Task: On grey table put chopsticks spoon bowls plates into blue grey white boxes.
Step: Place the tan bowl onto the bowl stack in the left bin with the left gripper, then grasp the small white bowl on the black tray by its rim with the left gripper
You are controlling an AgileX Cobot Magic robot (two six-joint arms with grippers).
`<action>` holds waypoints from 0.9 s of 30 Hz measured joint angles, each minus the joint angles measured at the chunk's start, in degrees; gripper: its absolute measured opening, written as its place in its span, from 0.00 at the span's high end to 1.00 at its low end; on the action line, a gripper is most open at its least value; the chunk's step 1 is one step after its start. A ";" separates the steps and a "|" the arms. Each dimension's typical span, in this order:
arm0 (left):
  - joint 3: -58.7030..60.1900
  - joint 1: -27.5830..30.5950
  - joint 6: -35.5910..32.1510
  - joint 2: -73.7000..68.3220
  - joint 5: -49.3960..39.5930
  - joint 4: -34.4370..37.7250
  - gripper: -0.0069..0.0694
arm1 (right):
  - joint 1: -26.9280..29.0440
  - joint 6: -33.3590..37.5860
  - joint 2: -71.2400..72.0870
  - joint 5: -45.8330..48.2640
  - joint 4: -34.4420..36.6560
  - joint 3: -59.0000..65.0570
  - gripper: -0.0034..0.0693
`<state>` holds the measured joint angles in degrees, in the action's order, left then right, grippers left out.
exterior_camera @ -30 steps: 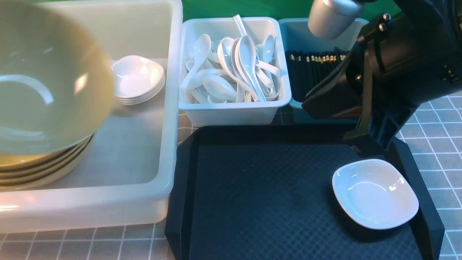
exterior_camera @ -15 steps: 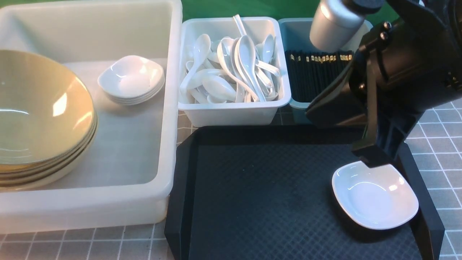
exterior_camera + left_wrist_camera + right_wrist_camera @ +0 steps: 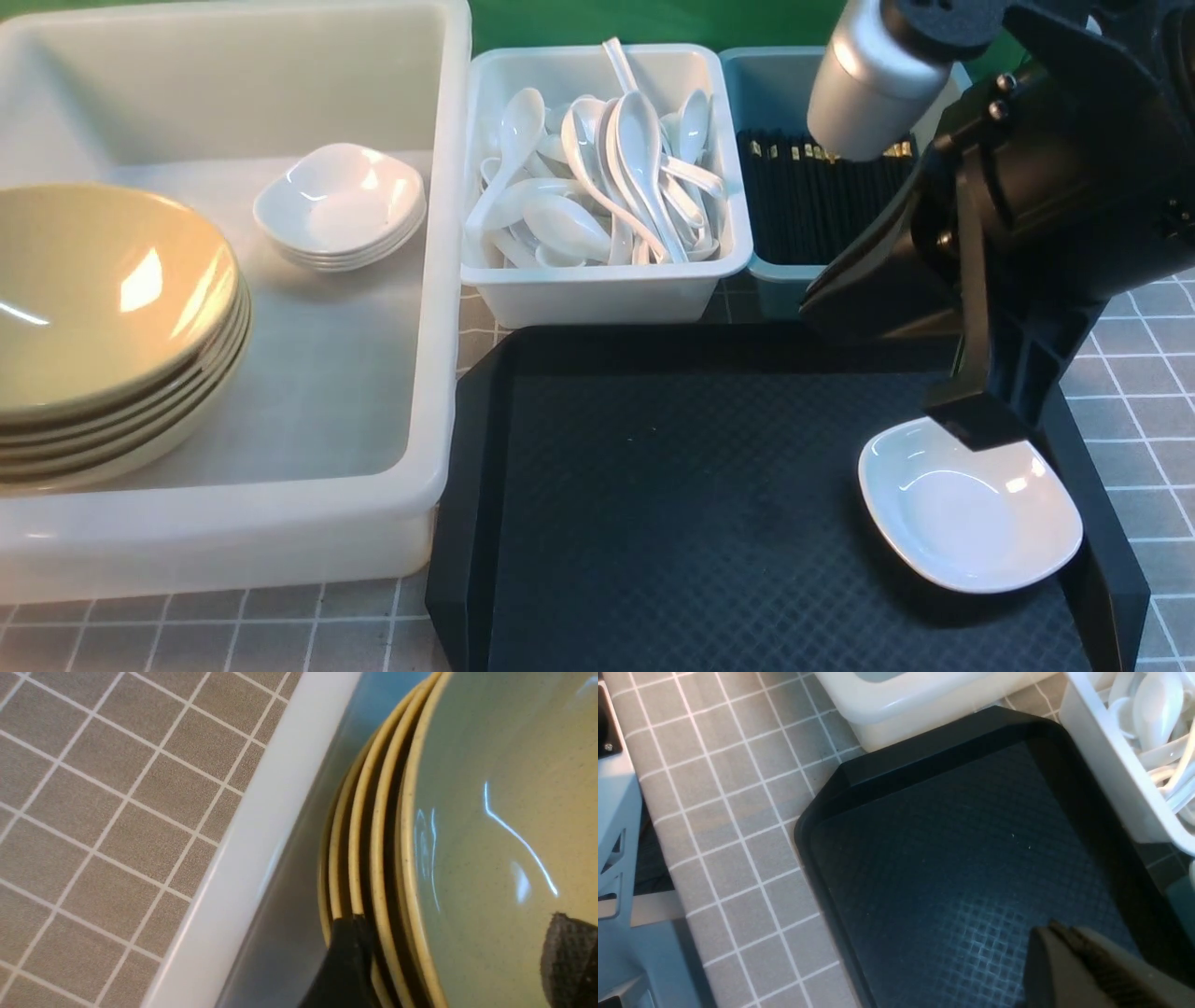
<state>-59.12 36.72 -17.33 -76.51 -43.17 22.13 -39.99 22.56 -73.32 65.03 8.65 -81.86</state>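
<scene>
You're in a robot test lab, not a kitchen: green backdrop (image 3: 653,19), grid-lined worktop (image 3: 1139,355), plastic tubs (image 3: 448,280), pale-blue frame (image 3: 616,788) beside the worktop edge.

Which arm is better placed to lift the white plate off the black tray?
Right. The right hand hangs at the far rim of the plate; the left hand is at the bowls, across the tray.

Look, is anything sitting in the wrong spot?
One small white plate is alone on the black tray, while the other plates are stacked in the big white box. Nothing looks spilled or broken.
</scene>
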 joint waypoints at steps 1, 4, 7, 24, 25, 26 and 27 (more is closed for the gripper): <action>0.00 0.00 0.00 0.66 -0.08 -0.52 0.21 | 0.00 0.00 0.00 0.00 0.00 0.00 0.89; -0.55 0.00 0.41 2.25 -0.35 -1.24 0.15 | 0.00 0.12 0.00 0.00 0.00 0.00 0.89; -4.24 -0.32 3.28 5.03 -2.50 -1.48 0.13 | 0.00 0.19 0.00 0.00 0.00 0.00 0.89; -14.06 -62.79 12.34 -1.06 -6.17 -7.13 0.29 | 0.00 -18.01 10.85 2.84 -14.73 12.20 0.89; -14.06 -65.72 13.49 -3.17 -4.79 -8.73 0.29 | 0.00 -20.26 12.72 3.13 -17.36 14.82 0.89; -14.06 -67.33 13.89 -4.48 -4.07 -9.39 0.29 | 0.00 -21.16 13.47 3.46 -18.22 15.65 0.89; -14.06 -70.65 14.48 -7.55 -2.38 -10.48 0.29 | 0.00 -24.45 16.10 4.36 -21.10 18.34 0.89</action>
<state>-73.18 -33.94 -2.85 -84.06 -45.55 11.65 -39.99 -1.90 -57.22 69.39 -12.45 -63.53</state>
